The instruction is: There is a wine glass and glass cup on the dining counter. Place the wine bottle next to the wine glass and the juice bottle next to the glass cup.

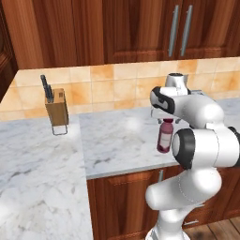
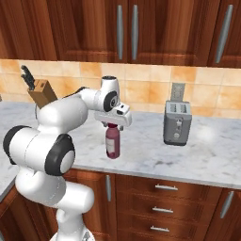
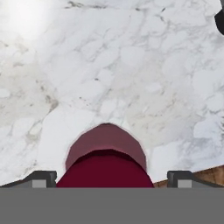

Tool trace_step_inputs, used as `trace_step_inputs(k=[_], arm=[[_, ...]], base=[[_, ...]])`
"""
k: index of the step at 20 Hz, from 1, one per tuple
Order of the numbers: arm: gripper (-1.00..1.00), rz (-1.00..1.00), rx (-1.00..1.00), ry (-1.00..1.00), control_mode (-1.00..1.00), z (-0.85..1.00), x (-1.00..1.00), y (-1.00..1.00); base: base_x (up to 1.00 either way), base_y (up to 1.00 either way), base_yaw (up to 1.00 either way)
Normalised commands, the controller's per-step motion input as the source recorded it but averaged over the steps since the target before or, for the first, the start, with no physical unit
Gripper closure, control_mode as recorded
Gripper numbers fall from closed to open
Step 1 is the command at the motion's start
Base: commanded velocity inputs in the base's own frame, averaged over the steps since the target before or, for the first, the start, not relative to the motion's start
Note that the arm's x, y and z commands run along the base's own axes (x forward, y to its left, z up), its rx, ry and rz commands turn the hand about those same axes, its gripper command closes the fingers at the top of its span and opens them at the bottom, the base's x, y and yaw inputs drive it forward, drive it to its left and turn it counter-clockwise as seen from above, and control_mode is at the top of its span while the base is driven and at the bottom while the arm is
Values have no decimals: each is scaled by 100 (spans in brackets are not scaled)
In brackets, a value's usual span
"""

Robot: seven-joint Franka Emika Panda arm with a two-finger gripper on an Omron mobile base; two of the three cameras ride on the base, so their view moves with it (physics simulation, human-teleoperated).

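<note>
Gripping the juice bottle (image 2: 112,142) by its maroon cap, upright beneath them for carrying, the jaws held it just off the marble countertop (image 2: 155,153).

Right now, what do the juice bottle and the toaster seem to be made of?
Juice bottle: dark red and smooth, perhaps glass or plastic; the render leaves it open. Its label band is matte pale pink. Toaster: grey with a soft sheen, probably brushed metal.
</note>
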Motion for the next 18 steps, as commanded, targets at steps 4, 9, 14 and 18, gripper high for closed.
trace_step_inputs(k=[4, 9, 14, 18], arm=[[-100, 0, 0, 1, -100, -17, 0, 3], [100, 0, 0, 7, -100, -23, -3, 3], [100, 0, 0, 6, -100, -14, -4, 1], [100, 0, 0, 0, -100, 8, -10, -1]], base=[[0, 0, 0], [0, 0, 0], [0, 0, 0], [0, 0, 0]])
